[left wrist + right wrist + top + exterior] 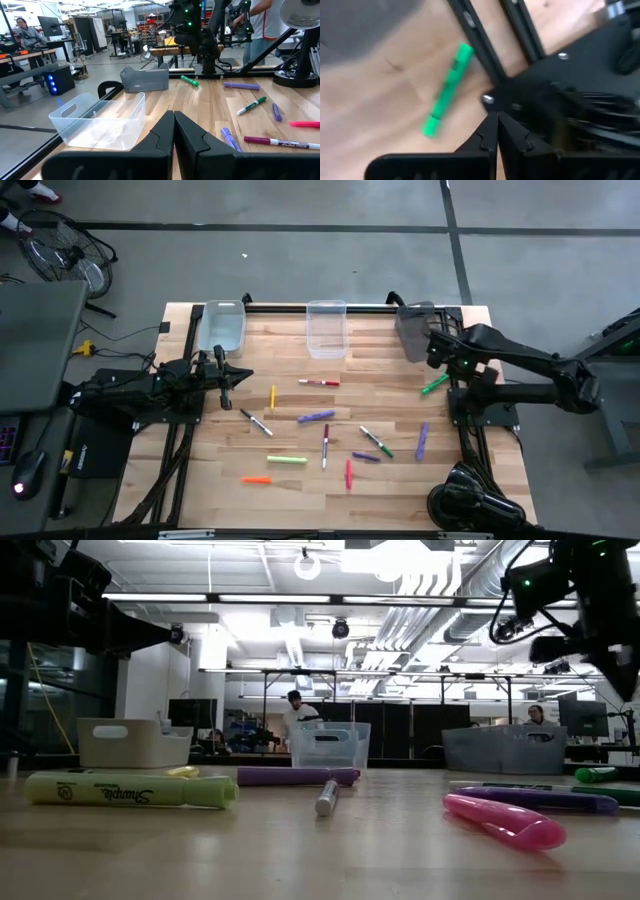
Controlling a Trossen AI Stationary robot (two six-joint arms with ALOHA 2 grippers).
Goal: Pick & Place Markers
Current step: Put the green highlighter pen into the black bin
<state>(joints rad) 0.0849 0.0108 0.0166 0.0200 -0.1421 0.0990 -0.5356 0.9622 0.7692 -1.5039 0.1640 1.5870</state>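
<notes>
Altogether, twelve markers (325,445) can be counted scattered over the wooden table (390,490): three purple, two red, two green, one black-and-white, one pink, one yellow, one light green and one orange. A green marker (434,385) is seen lying apart near the right arm's base. Three bins are lined along the far edge: an opaque pale bin (223,326) at the left, a clear bin (326,329) in the middle and a grey bin (414,330) at the right. The left gripper (224,392) is held closed and empty beside the left bin. The right gripper (436,352) is likewise pressed together, empty, near the grey bin.
</notes>
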